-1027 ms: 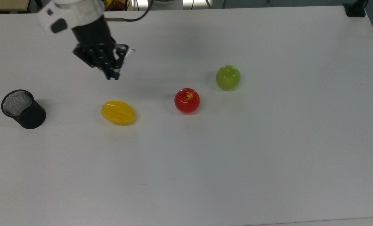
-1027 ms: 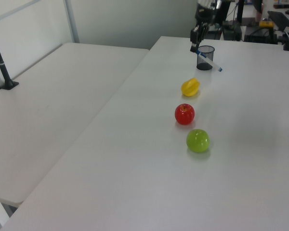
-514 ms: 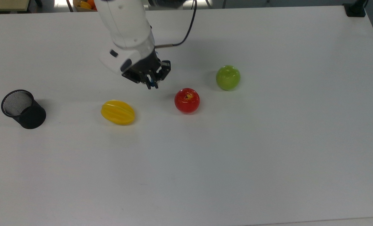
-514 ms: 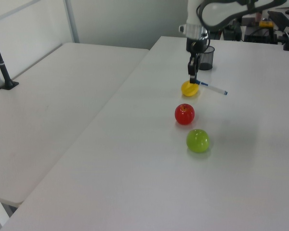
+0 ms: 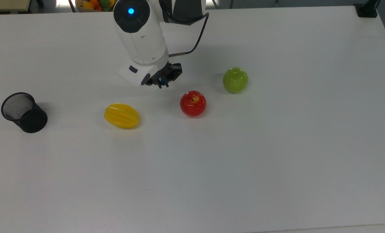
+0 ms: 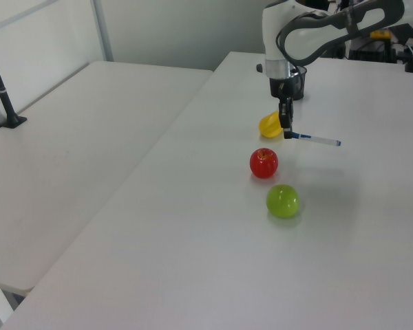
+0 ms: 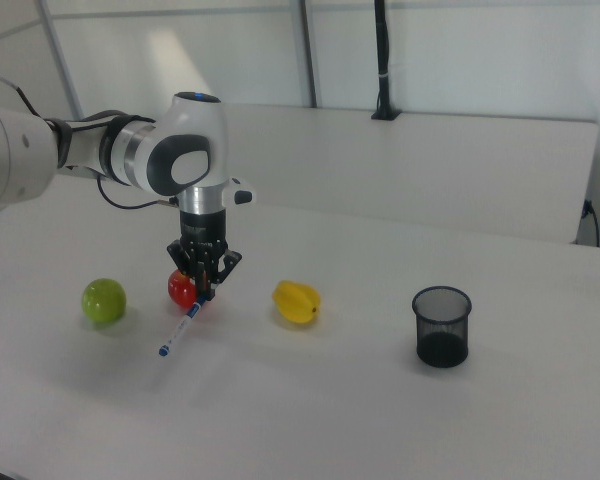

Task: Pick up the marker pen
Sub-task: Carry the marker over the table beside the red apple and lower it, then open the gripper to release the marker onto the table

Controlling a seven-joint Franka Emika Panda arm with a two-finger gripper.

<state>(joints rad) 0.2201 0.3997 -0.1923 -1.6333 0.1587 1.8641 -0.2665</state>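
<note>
Nearest the left view's camera, green apple (image 6: 283,201), then red apple (image 6: 263,163), on the table (image 6: 193,227). Behind the red apple, gripper (image 6: 287,134) hangs above the table, fingers clamped on one end of the marker (image 6: 316,139); marker is off the surface, sticking out toward the left view's right. Beyond: yellow fruit (image 6: 270,124), and farthest in the left view, cup (image 7: 442,326).

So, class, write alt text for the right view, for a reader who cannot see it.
A white robot arm's gripper holds a slim white marker pen by one end, slanting down over a white table. Along the table sit a green apple, a red apple behind the gripper, a yellow ridged fruit and a black mesh cup.
</note>
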